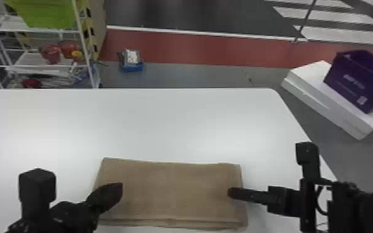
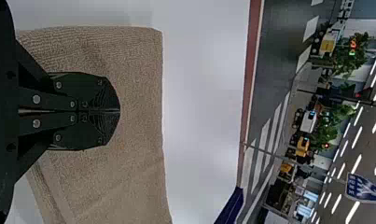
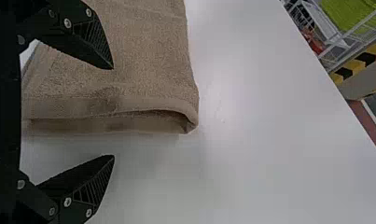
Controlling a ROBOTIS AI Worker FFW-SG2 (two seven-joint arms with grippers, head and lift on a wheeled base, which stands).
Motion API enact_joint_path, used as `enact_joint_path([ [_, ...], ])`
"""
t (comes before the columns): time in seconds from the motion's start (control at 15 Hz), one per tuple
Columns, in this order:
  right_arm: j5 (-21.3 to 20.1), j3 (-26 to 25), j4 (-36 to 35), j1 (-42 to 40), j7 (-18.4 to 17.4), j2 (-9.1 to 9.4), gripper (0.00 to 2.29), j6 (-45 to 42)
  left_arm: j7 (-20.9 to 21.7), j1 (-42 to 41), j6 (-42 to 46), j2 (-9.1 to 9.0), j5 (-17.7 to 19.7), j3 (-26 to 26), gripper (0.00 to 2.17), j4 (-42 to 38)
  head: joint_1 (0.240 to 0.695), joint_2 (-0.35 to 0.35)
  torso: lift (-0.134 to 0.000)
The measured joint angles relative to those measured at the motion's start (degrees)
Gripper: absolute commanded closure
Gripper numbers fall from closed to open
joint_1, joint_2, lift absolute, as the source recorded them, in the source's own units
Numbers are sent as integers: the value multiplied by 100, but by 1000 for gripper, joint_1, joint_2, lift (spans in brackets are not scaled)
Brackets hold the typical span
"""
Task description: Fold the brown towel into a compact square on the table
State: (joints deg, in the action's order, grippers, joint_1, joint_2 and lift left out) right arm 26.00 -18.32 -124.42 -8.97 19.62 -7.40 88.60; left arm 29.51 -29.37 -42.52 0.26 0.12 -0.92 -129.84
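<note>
The brown towel point(image 1: 170, 192) lies folded into a wide rectangle near the table's front edge. Over its left end is my left gripper point(image 1: 119, 189); in the left wrist view that gripper point(image 2: 119, 111) is shut, its fingers pressed together above the towel point(image 2: 134, 186), with no cloth seen between them. At the towel's right end is my right gripper point(image 1: 230, 192). Its own wrist view has the right gripper point(image 3: 114, 112) open, one finger over the towel point(image 3: 143, 56) and the other over bare table, with the layered side edge between them.
The white table point(image 1: 164, 124) reaches out behind and to both sides of the towel. Beyond its right edge, a purple box point(image 1: 356, 80) sits on a white box point(image 1: 325, 93). A wire shelf point(image 1: 40, 65) with a green bin stands past the back left.
</note>
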Motion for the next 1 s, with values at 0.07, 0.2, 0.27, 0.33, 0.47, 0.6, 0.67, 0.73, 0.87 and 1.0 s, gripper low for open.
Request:
enact_joint_path([
  [0.07, -104, 114, -9, 53, -47, 0, 238, -9, 8, 5, -2, 2, 5, -12, 1369, 1, 695, -133, -123],
  [0.2, -248, 312, 22, 170, -82, 1, 289, -21, 16, 11, -9, 5, 24, -47, 1369, 2, 695, -121, -123],
  [0.27, -296, 412, 64, 217, -88, 5, 350, -19, 19, 16, -14, 7, 31, -63, 1369, 5, 695, -113, -123],
  [0.33, -315, 483, 97, 249, -89, 8, 383, 9, 19, 25, -19, 10, 28, -72, 1369, 11, 695, -99, -123],
  [0.47, -323, 595, 146, 312, -74, 7, 512, 115, 26, 48, -56, 17, 7, -81, 1369, 27, 695, -85, -123],
  [0.6, -323, 629, 247, 398, 23, -7, 802, 134, 28, 65, -134, 28, -34, -83, 1382, 27, 695, -77, -123],
  [0.67, -303, 622, 350, 466, 121, -14, 981, 134, 30, 73, -168, 36, -54, -83, 1382, 26, 695, -69, -123],
  [0.73, -267, 597, 461, 527, 235, -18, 1004, 135, 35, 77, -184, 44, -62, -84, 1382, 24, 695, -64, -123],
  [0.87, -166, 542, 725, 653, 403, -22, 1183, 136, 45, 80, -230, 73, -73, -88, 1382, 21, 695, -57, -123],
  [1.0, -87, 504, 837, 692, 490, -22, 1200, 136, 91, 78, -277, 85, -115, -92, 1504, 16, 695, -49, -123],
])
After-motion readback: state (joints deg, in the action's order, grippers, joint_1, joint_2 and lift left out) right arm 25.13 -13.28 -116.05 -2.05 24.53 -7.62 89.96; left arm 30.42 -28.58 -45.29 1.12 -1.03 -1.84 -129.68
